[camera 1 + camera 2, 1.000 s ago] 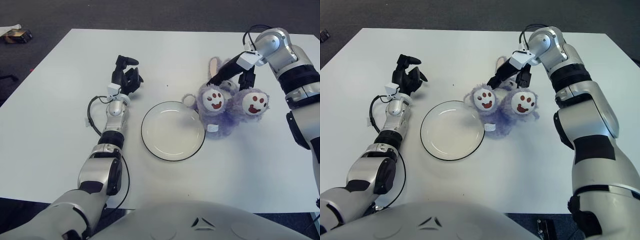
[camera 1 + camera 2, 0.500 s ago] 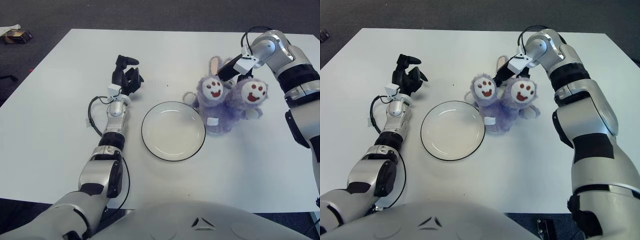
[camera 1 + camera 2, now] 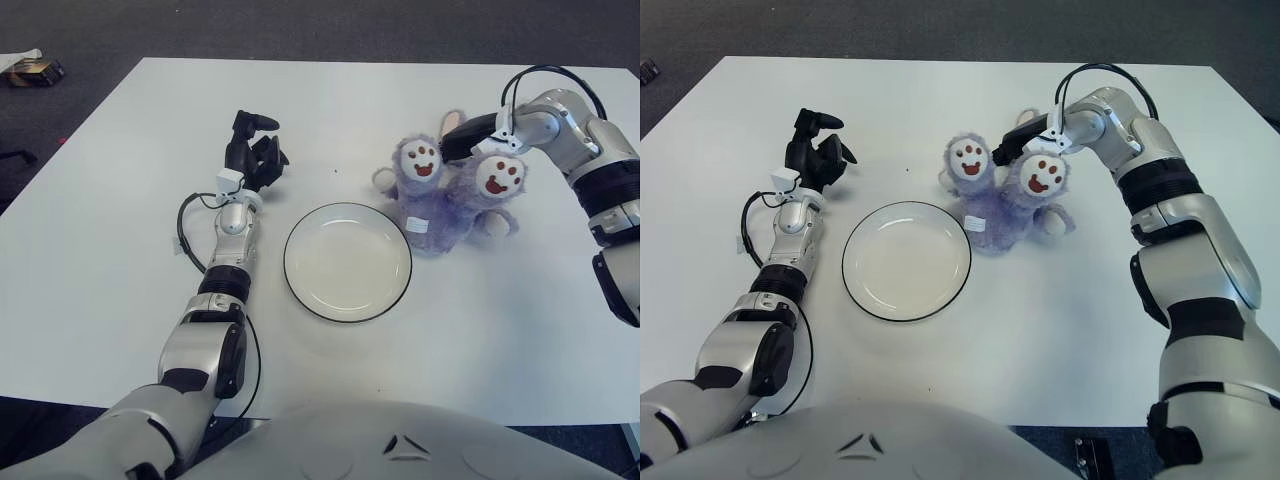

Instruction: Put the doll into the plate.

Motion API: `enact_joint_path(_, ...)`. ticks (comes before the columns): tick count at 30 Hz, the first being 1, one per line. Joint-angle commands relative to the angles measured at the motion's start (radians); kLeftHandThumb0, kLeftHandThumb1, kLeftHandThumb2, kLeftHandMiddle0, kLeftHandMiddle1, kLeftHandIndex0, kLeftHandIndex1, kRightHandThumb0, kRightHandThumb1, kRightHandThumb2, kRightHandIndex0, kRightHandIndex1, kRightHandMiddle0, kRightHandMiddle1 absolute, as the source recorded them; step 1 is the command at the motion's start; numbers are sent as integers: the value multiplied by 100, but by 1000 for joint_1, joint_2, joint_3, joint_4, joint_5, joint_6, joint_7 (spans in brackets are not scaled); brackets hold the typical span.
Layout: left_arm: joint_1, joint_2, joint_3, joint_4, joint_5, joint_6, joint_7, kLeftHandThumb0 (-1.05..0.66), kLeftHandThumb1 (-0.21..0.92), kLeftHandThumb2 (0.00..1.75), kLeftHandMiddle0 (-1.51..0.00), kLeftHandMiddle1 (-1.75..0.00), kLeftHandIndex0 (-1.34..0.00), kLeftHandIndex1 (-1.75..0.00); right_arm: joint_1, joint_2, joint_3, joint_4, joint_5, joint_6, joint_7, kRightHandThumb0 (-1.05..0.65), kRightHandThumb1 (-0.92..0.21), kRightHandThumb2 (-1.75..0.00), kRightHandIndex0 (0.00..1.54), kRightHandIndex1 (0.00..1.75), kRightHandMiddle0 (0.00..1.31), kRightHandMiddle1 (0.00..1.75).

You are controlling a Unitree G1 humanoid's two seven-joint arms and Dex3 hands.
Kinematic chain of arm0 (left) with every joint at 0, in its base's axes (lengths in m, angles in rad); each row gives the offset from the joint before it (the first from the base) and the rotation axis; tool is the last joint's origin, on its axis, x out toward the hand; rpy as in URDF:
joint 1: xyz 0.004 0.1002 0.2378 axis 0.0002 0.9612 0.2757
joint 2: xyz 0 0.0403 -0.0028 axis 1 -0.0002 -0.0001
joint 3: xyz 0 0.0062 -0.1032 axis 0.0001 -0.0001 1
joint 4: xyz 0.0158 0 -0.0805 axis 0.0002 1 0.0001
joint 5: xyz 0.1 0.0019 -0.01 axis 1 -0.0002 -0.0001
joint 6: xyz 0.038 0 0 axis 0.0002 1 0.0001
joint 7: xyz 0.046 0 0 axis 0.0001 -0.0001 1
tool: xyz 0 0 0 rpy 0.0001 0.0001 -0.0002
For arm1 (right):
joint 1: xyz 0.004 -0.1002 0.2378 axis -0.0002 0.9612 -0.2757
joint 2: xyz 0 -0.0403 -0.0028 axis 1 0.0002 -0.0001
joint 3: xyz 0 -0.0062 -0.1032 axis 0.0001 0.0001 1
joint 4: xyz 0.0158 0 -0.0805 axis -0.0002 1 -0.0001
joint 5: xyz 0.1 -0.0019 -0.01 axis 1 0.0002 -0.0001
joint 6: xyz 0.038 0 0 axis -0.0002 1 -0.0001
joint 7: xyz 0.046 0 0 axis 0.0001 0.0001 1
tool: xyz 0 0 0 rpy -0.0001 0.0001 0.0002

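We see the fluffy purple plush doll (image 3: 447, 195) (its two white smiley-faced paws raised) lying on the white table (image 3: 100, 250) just right of the round white black-rimmed plate (image 3: 347, 262), outside it. Our right hand (image 3: 468, 137) has its dark fingers closing over the doll's top, still wide open, while our left hand (image 3: 252, 155) shows left of the plate, fingers loosely curled and empty.

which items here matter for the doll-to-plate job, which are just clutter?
In the job:
- doll, purple plush, right of the plate and off it
- plate, nothing in it
- right hand, at the doll's top

Just lying about:
- left hand, idle, left of the plate
- small box on the floor, far left corner
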Motion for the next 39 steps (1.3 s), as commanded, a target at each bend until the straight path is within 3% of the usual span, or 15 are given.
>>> enact_joint_path(1,89,-19,-4,43,9,13,9,-37,78,71,-84,-175,-29,-175,106,-28,-37,-33,-19,34,-80,-39,-91,-5,50,60,72,111)
enact_joint_path(7,90,-19,-4,40,9,16,9,-37,77,71,-84,-175,-29,-175,126,-33,-42,-59,-22,49,-100,-37,-92,-7,55,50,69,122)
enact_joint_path(8,91,-19,-3,37,9,17,9,-37,77,71,-84,-175,-29,-175,131,-34,-54,-23,-2,5,-137,-37,-92,-7,55,50,69,122)
enact_joint_path(9,92,-19,-3,35,8,17,9,-37,77,71,-84,-175,-29,-175,136,-34,-65,6,15,-32,-169,-30,-82,-28,55,72,64,133)
enact_joint_path(10,92,-20,-2,34,7,18,9,-37,77,71,-84,-175,-29,-175,138,-34,-71,28,25,-59,-191,-19,-65,-64,55,105,57,148)
enact_joint_path(13,93,-20,-1,33,7,19,10,-37,77,71,-84,-175,-29,-175,145,-33,-83,57,41,-89,-220,-6,-38,-114,59,151,53,163)
enact_joint_path(17,92,-20,0,33,7,19,10,-37,77,71,-84,-175,-29,-175,145,-33,-86,67,44,-95,-234,-1,-23,-136,64,170,58,162)
enact_joint_path(23,92,-20,1,34,6,19,10,-37,77,71,-83,-175,-29,-175,155,-31,-96,54,34,-58,-261,0,-19,-143,66,174,59,162)
enact_joint_path(39,91,-20,4,36,2,18,6,-37,77,71,-83,-175,-29,-175,174,-37,-131,40,48,-20,-307,0,-23,-142,63,175,51,171)
